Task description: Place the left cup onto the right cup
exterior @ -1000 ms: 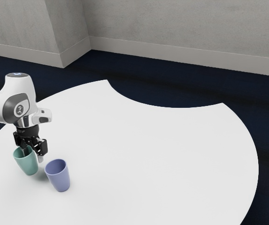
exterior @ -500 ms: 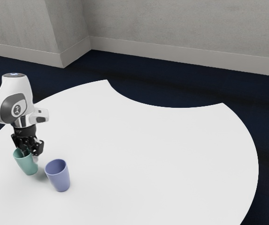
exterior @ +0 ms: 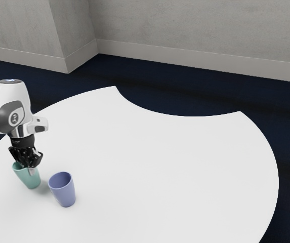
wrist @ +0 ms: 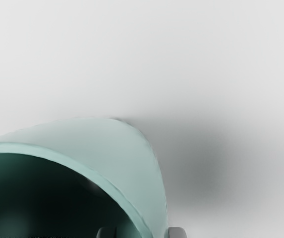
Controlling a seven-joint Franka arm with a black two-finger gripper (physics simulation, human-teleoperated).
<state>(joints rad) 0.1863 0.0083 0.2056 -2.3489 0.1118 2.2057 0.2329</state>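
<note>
Soft, diffuse light makes the white table [exterior: 185, 162] evenly bright across the exterior view's lower half, against a dim dark-blue floor [exterior: 195, 86] above. The green cup [exterior: 27, 178] and blue cup [exterior: 62, 189] at lower left cast only faint shadows. In the wrist view a broad, soft-edged grey shadow lies beside the green cup, whose inside is nearly black.

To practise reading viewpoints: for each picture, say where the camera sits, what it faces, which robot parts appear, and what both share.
Exterior view: high beside the table, looking down across it; arm and gripper at the exterior view's left.
Wrist view: on the arm's end, looking into the green cup; slivers of gripper.
Both show green cup and table.
</note>
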